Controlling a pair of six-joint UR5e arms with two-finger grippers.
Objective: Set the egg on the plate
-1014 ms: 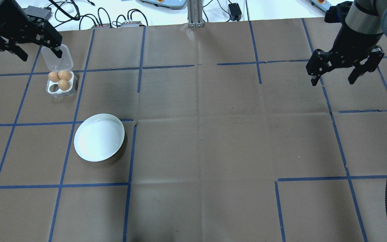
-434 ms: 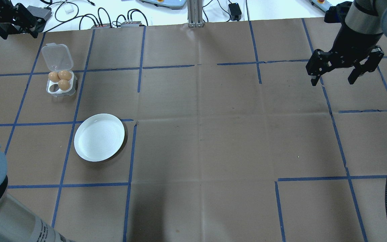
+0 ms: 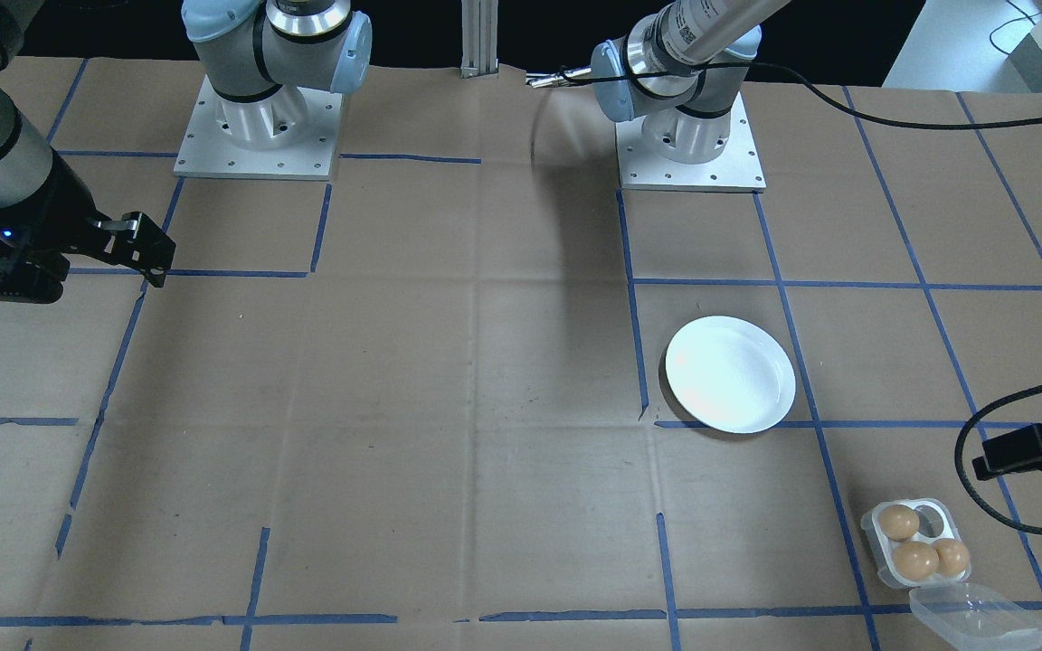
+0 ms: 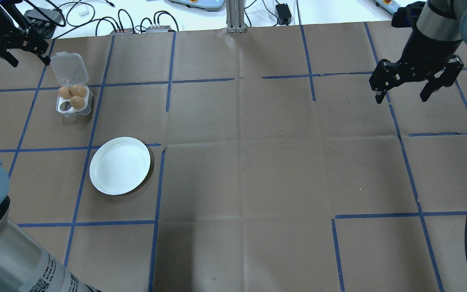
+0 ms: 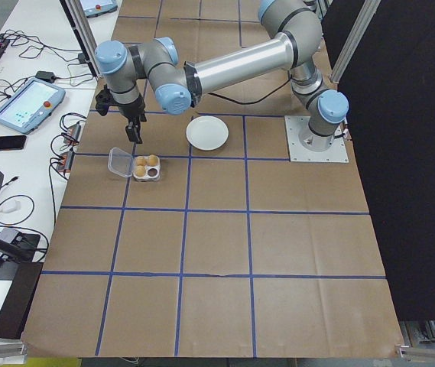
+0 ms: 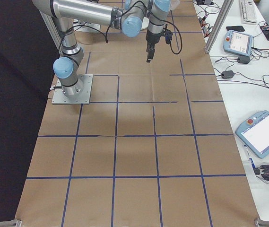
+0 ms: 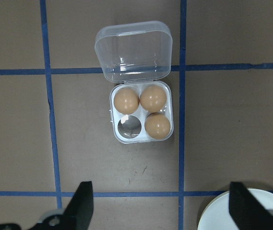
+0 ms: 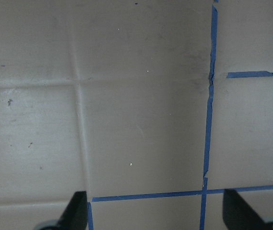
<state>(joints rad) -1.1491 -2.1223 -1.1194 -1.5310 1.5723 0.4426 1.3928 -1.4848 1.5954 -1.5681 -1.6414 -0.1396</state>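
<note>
The left gripper (image 4: pixel 26 52) is hovering with its fingers spread wide and holding nothing; in its wrist view the clear egg tray (image 7: pixel 141 113) is lying straight ahead of the fingertips, lid open, with three brown eggs (image 7: pixel 153 97) sitting in it and one cup empty. The white plate (image 4: pixel 120 165) is resting bare on the brown table (image 4: pixel 258 162), just beside the gripper's right finger in that view and apart from the tray. The right gripper (image 4: pixel 403 96) is hanging well apart from them, also spread and holding nothing.
</note>
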